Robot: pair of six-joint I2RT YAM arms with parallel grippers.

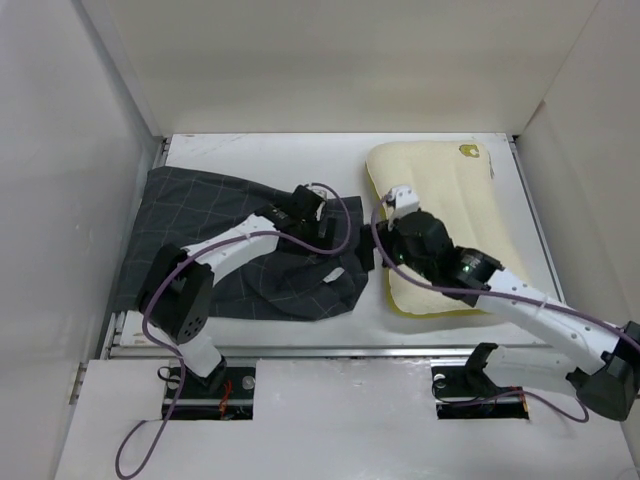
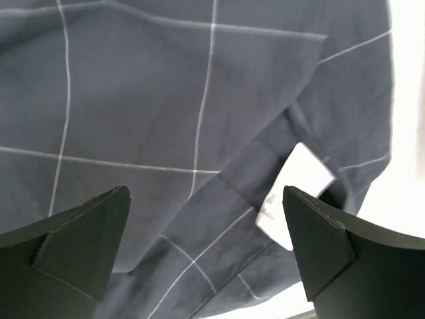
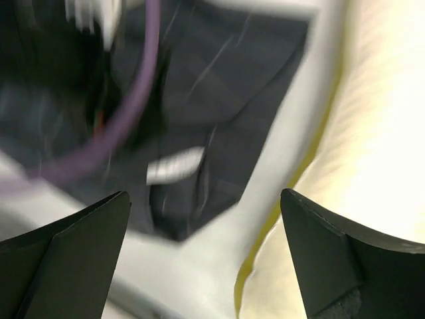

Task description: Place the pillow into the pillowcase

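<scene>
The cream-yellow pillow (image 1: pixel 440 190) lies on the right half of the table, with a small yellow tag at its far right corner. The dark checked pillowcase (image 1: pixel 200 215) lies crumpled on the left, its right end close to the pillow's left edge. My left gripper (image 2: pixel 206 193) hovers open over the pillowcase (image 2: pixel 166 100), near a white label (image 2: pixel 295 193). My right gripper (image 3: pixel 206 194) is open and holds nothing. It hangs over the strip of table between the pillowcase (image 3: pixel 226 86) corner and the pillow (image 3: pixel 372 133) edge.
White walls enclose the table (image 1: pixel 260 150) at the back, left and right. The left arm's purple cable (image 1: pixel 345 215) loops above the pillowcase's right end. The right arm (image 1: pixel 520 295) stretches across the pillow's near part.
</scene>
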